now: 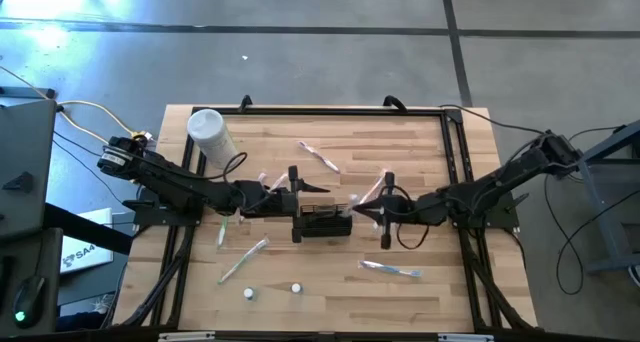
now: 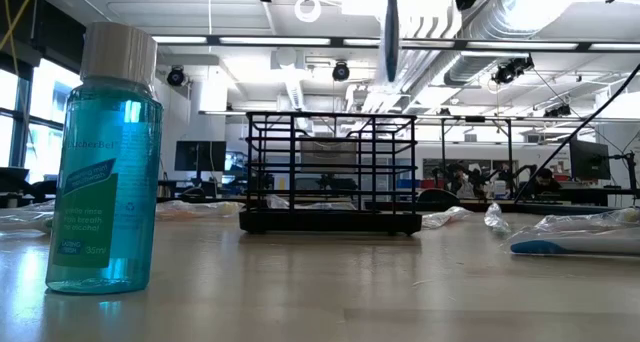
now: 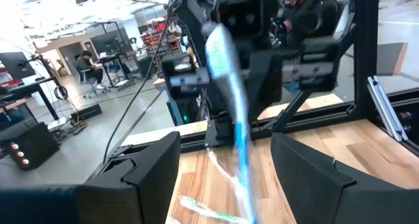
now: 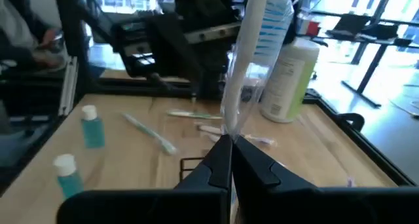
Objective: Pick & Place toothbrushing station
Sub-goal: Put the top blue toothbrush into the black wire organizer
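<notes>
While the right end effector [image 4: 229, 145] is clenched on a wrapped toothbrush [image 4: 252, 67] above the toothbrushing station [image 1: 322, 223], the left end effector [image 1: 294, 202] sits released beside it.

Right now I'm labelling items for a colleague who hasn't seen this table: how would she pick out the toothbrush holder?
Start at the wooden table and look to its middle, between the left gripper and right gripper. The holder sits there: a low black wire box with compartments, unlike the tall white bottle or the flat wrapped toothbrushes.

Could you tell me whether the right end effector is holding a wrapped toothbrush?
Yes, the right end effector is shut on a wrapped toothbrush, which sticks out above and below its fingers.
</notes>
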